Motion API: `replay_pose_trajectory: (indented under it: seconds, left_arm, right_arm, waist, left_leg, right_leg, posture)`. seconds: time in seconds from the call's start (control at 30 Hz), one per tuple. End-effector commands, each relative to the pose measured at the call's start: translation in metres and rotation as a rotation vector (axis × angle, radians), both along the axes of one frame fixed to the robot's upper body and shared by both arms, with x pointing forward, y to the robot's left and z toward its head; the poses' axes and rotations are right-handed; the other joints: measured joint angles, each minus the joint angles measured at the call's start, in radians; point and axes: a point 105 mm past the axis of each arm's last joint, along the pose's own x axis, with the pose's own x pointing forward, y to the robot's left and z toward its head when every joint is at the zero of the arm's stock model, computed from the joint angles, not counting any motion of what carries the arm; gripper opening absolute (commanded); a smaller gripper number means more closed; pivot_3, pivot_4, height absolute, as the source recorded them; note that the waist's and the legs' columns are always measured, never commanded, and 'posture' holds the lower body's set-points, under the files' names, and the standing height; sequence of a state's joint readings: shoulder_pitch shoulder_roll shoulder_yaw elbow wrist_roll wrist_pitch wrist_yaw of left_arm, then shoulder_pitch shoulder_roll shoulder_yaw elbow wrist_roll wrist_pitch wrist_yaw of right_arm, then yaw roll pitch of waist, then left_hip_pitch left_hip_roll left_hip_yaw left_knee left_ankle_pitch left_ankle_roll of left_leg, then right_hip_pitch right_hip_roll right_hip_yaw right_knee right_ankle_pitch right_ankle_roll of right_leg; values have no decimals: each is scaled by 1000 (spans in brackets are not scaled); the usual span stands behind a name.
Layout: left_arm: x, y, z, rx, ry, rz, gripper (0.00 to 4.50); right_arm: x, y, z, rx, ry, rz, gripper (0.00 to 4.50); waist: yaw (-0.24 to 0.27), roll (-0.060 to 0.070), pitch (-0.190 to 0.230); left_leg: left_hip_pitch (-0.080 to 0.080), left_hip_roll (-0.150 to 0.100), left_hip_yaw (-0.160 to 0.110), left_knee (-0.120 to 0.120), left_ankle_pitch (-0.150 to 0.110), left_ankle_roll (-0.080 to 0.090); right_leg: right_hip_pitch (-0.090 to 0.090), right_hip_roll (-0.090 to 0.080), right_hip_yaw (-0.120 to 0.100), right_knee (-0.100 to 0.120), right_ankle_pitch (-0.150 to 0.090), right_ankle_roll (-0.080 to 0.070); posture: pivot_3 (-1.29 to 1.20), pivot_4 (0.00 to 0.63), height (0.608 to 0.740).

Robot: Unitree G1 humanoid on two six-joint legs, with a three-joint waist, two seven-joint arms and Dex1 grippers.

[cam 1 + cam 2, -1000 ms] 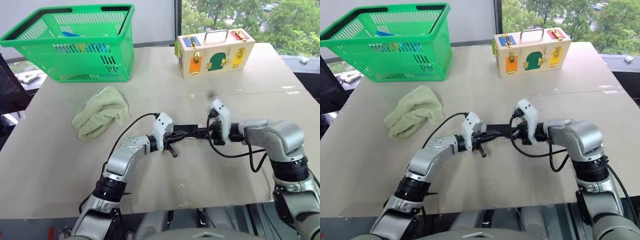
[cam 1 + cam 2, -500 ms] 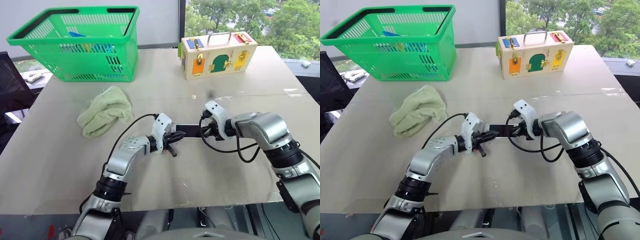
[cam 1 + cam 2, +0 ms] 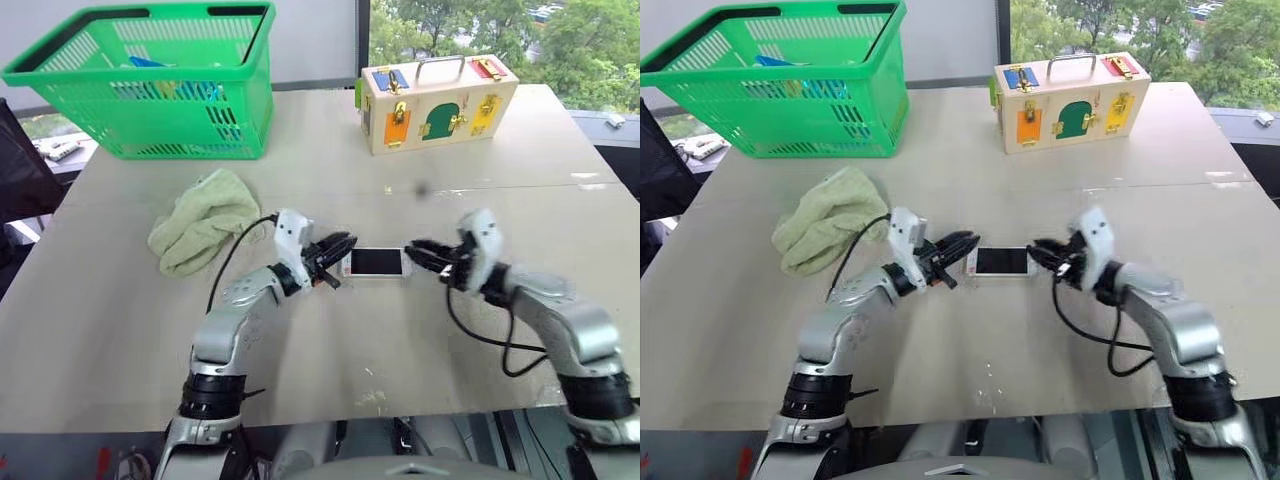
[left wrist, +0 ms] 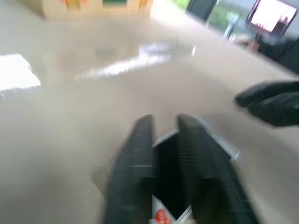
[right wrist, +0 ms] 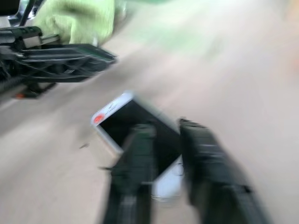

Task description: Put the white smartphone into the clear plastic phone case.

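My left hand (image 3: 338,262) and right hand (image 3: 418,252) are moving, fingers just starting to open, at either end of the white smartphone (image 3: 377,262) on the desk (image 3: 330,330). The green basket (image 3: 150,80) is holding blue items.

Both wrist views are motion-blurred. In the left wrist view the left gripper (image 4: 163,154) stands in front of the white smartphone (image 4: 164,164), hiding most of its screen; the phone's near end is cut off by the picture's lower edge. In the right wrist view the right gripper (image 5: 161,158) covers part of the phone's screen. Whether the clear plastic phone case surrounds the phone cannot be told. Beyond the phone, the green basket (image 3: 215,120) is cut off by the upper edge in the head views, and its contents (image 3: 165,80), seen through the mesh, are too small to identify.
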State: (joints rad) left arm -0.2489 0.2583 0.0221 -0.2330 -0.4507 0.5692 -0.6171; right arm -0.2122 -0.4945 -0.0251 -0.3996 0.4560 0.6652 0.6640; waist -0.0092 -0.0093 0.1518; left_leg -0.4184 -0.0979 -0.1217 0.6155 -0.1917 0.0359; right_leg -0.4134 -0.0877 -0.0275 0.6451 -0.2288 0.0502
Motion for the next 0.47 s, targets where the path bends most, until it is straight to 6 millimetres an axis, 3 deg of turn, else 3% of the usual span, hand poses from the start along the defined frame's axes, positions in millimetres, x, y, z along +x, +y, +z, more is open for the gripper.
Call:
replay_pose_trajectory:
  seconds: [0.03, 0.17, 0.3, 0.47]
  left_arm:
    - [-16, 17, 23, -22, -51, -28, 2578]
    - [-37, 49, 25, 55, -51, -61, 4463]
    - [-51, 76, 15, 148, -8, -19, 4463]
    - [-74, 91, 4, 186, 76, -58, 4463]
  right_arm:
    - [-29, -11, 11, -89, -119, 33, 2620]
    - [-61, -49, 2, -160, -119, -51, 4475]
    - [-82, -81, 1, -192, -103, -151, 4475]
    - [-99, -100, 0, -222, -74, -197, 4475]
  waist:
    - [4, 0, 0]
    - [10, 1, 5]
    - [18, 3, 9]
    - [23, 3, 10]
  left_leg:
    - [0, 0, 0, -1, -2, 4]
    - [0, 0, 1, -2, -3, 4]
    - [2, 2, 2, -1, -3, 3]
    - [3, 3, 3, -1, -5, 0]
  right_leg:
    - [0, 0, 0, -1, -1, 1]
    - [0, 0, 1, -2, -3, 3]
    - [1, 0, 1, -2, -5, 0]
    - [2, 0, 1, -2, -5, -1]
  posture:
    - [0, 150, 740]
    - [0, 150, 740]
    - [0, 150, 740]
    - [0, 150, 740]
